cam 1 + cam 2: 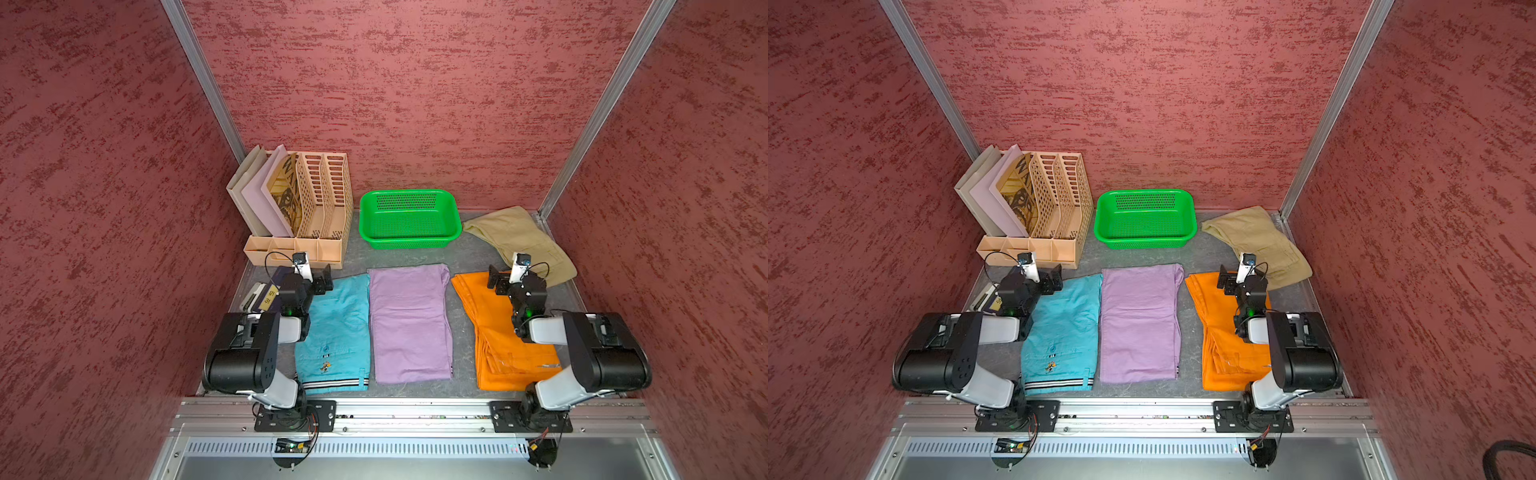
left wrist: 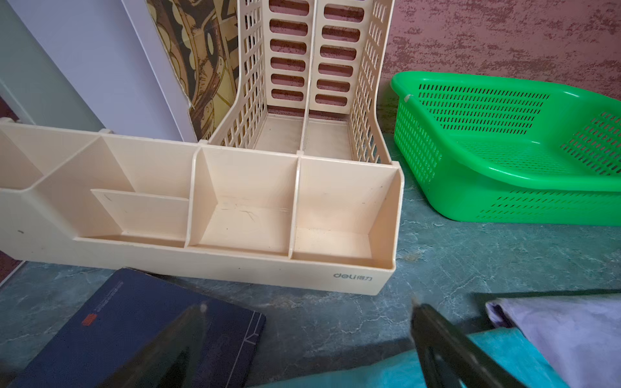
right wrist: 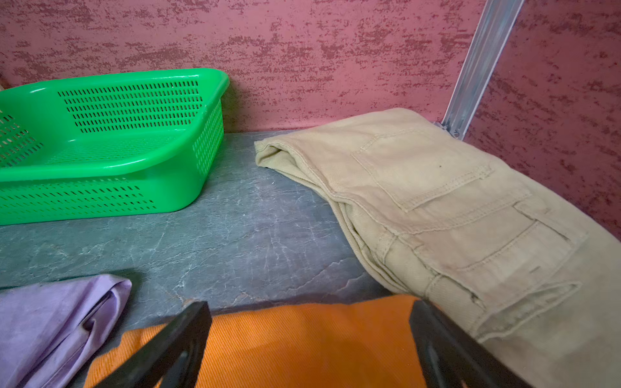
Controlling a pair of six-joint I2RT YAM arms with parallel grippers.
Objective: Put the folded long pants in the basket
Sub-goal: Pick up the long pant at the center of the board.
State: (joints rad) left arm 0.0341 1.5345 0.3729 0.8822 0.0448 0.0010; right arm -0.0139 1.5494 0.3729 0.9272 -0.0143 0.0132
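Left claw, right claw wide open, empty; only wrist view shows rack logo

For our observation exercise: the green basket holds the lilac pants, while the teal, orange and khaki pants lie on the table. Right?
No. The green basket is empty; the lilac pants lie on the table too, as both top views show. The rest holds.

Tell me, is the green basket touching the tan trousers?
Apart. The right wrist view shows bare tabletop between the green basket and the tan trousers.
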